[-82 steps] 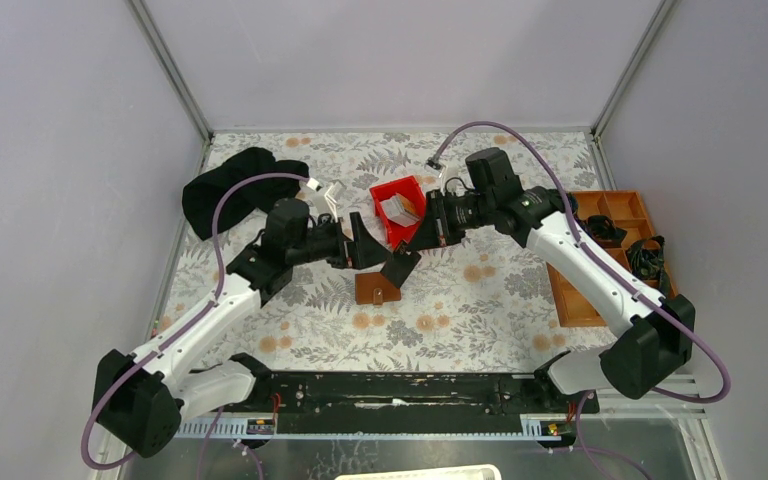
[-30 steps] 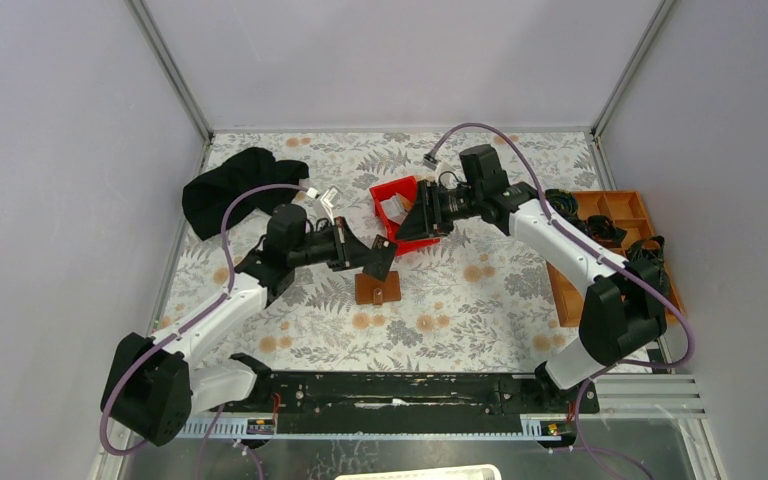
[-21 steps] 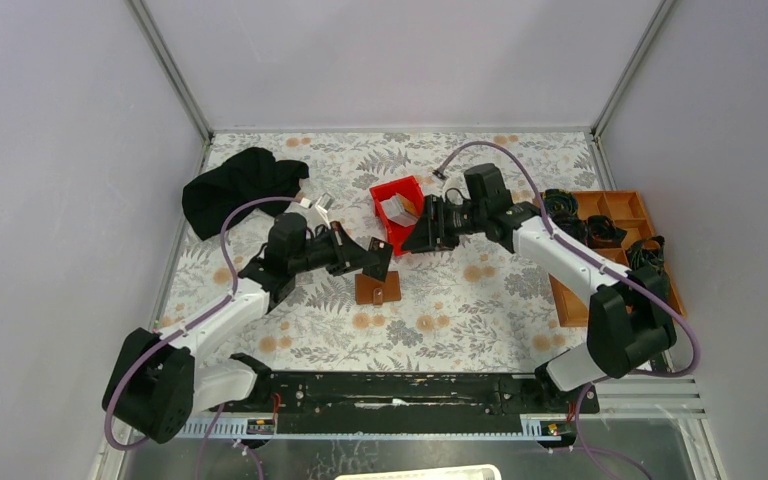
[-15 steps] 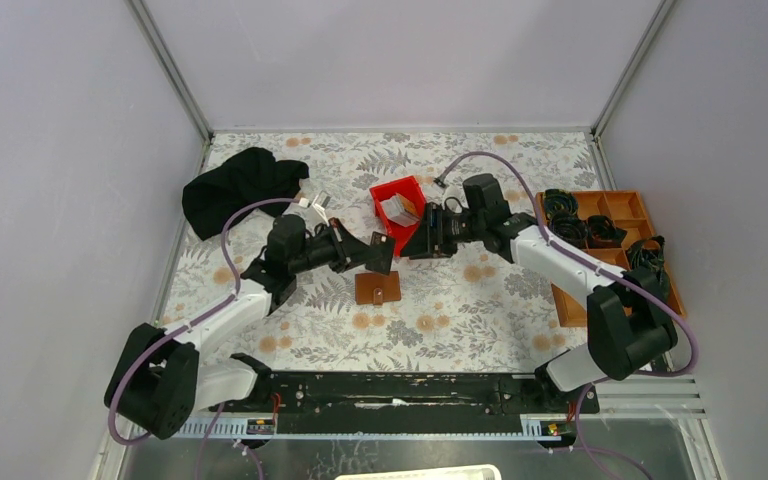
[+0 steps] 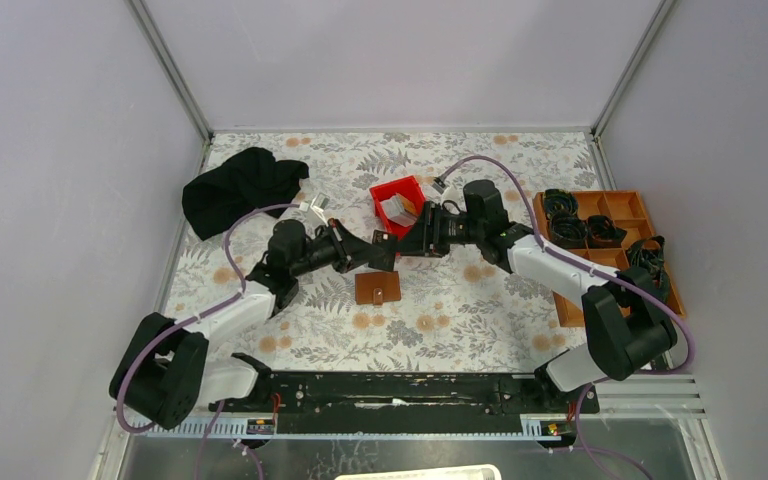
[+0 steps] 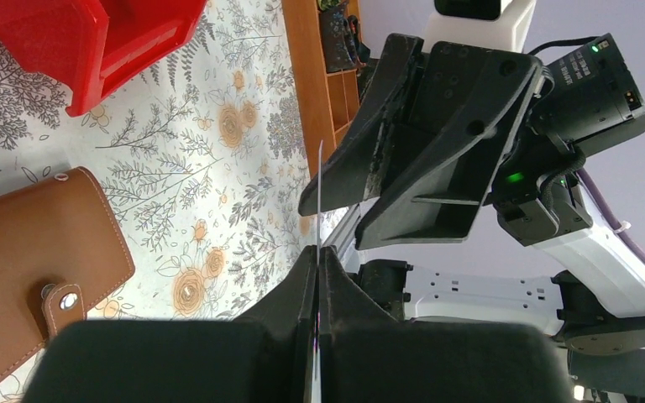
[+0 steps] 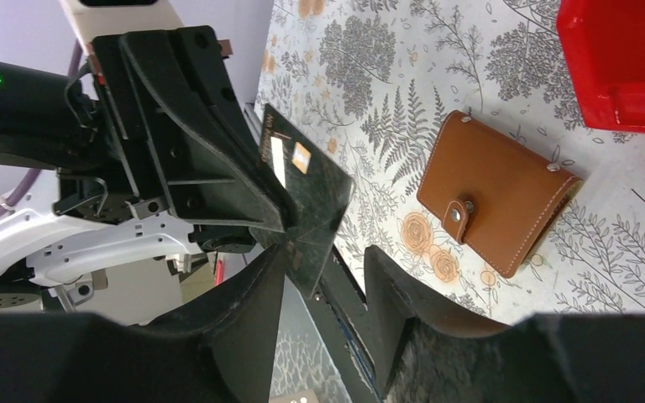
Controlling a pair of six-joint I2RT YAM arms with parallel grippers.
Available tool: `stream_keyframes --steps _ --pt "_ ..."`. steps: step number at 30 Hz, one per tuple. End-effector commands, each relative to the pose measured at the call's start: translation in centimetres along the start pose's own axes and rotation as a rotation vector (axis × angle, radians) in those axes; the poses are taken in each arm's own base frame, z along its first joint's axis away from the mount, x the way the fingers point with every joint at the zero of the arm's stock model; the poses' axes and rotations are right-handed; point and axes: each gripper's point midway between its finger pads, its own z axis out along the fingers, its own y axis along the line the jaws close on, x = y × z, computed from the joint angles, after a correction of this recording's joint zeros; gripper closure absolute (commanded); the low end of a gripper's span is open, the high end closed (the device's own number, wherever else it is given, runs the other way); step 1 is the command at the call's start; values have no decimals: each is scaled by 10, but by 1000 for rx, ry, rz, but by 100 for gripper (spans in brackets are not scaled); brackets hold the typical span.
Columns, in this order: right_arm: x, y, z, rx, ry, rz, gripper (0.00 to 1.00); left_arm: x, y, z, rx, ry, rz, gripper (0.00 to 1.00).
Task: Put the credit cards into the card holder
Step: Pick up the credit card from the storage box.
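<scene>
My left gripper [image 5: 372, 252] is shut on a dark credit card [image 7: 306, 193] with a gold chip, holding it above the table. In the left wrist view the card [image 6: 319, 193] shows edge-on as a thin line rising from my pressed fingertips [image 6: 309, 260]. My right gripper [image 7: 326, 256] faces it, open, and the card's lower corner reaches in between its fingers, close to one of them. The card holder [image 5: 377, 288], a brown leather wallet, lies shut on the floral table below both grippers, its tab clasp [image 7: 462, 214] unfastened.
A red bin [image 5: 400, 205] holding something pale stands just behind the grippers. An orange-brown compartment tray [image 5: 570, 290] with black cables sits at the right edge. A black cloth [image 5: 240, 185] lies at the back left.
Both arms have come lower and nearer each other above the wallet. My right gripper swung from the red bin to the card, and its jaws have widened.
</scene>
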Motion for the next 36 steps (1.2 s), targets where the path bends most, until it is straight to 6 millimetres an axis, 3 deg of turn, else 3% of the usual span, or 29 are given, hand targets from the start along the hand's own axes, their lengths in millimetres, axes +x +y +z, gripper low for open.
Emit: stream_keyframes --steps 1,15,18,23,24,26,27,33,36 --pt "-5 20 2 -88 -10 -21 54 -8 -9 1 62 -35 7 100" --pt "-1 20 14 -112 8 0 58 -11 -15 5 103 -34 -10 100" --pt "-2 21 15 -125 8 10 68 -9 -13 6 103 -27 -18 100" --pt "-3 24 18 -158 8 32 99 -6 -8 7 99 -15 -38 100" --pt "-2 24 18 -162 9 35 100 -5 -6 7 90 -12 -45 95" --pt "-2 25 18 -166 8 38 100 -6 1 6 64 -17 -59 67" --pt "-2 25 17 -167 8 36 100 -6 3 6 55 -22 -61 59" --pt "-2 27 15 -164 3 33 100 -13 19 0 1 -60 -74 40" --pt "-1 25 14 -144 0 31 100 -19 32 -5 -56 -91 -80 38"
